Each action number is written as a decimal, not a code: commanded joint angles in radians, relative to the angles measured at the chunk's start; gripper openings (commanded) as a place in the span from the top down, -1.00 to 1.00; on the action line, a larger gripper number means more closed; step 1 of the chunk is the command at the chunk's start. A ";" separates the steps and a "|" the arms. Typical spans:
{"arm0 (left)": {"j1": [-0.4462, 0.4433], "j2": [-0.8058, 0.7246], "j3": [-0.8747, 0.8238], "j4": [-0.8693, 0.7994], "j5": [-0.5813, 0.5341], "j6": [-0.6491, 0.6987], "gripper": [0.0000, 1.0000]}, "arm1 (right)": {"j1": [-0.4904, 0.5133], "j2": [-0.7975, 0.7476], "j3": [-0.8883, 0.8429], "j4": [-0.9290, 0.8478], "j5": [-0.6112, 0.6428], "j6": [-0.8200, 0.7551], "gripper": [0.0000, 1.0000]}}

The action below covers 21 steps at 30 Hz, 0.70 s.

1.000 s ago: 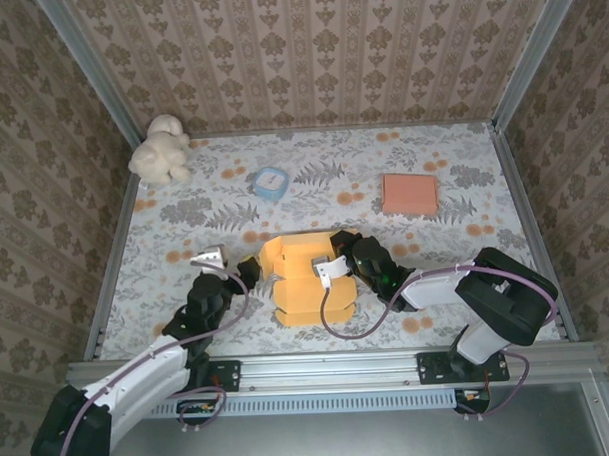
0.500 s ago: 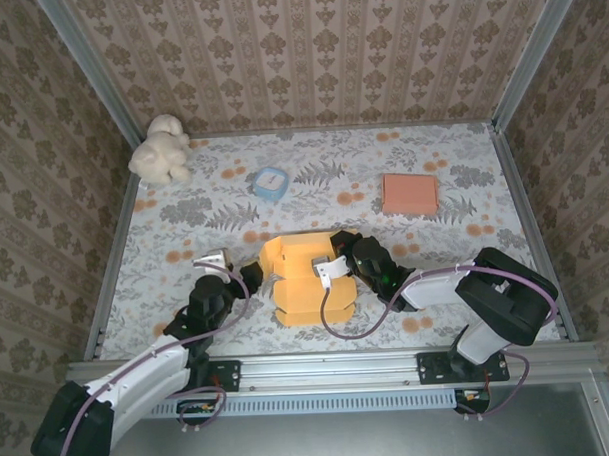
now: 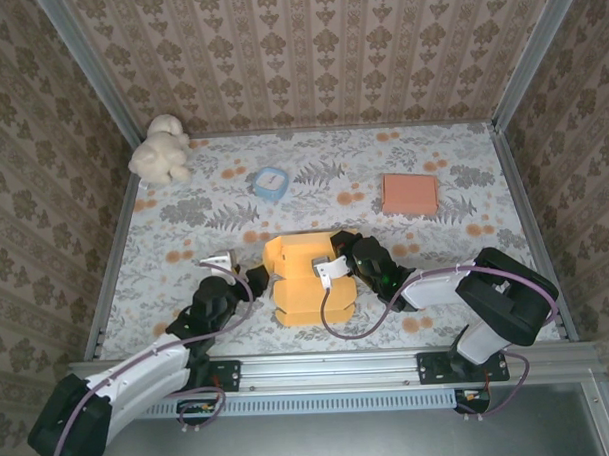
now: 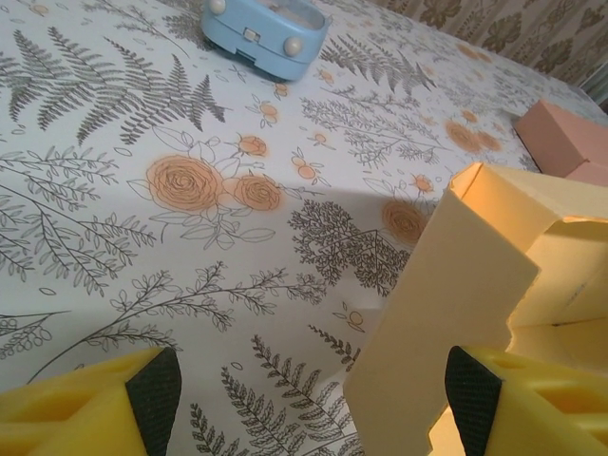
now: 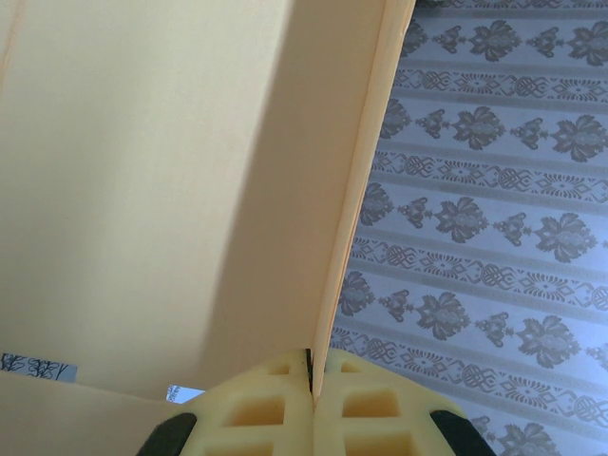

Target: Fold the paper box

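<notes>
Nearest the lower edge of the top view, the left gripper (image 3: 248,283) is held low over the worktop (image 3: 435,253), just left of the paper box (image 3: 306,278), with its fingers spread wide. In its wrist view an upright orange panel of the box stands between the fingers, close to the right-hand one; whether it is touched cannot be told. The gripper appears to be placed there so that this side wall can be braced or pushed inward.

At the centre of the frame, the box is partly formed, with walls raised and flaps not yet tucked. From the right, the right gripper (image 3: 338,263) is pressed together on a thin panel edge of the box; in its wrist view the edge runs straight down into the seam between the pads. The panel is probably pinched so that the box is steadied and the wall kept upright while the opposite side is worked.

Farther back, well apart from the box, a small blue object (image 3: 270,181), a pink block (image 3: 410,193) and a white plush toy (image 3: 160,148) are left untouched near the patterned wall.
</notes>
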 commanded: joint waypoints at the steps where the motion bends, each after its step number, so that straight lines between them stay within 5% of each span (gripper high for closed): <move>1: -0.012 0.034 0.009 0.067 0.033 0.021 -0.56 | 0.005 -0.004 -0.019 -0.097 0.015 -0.040 1.00; 21: -0.096 0.254 0.067 0.219 0.089 0.082 -0.56 | 0.009 -0.008 -0.020 -0.105 0.015 -0.038 1.00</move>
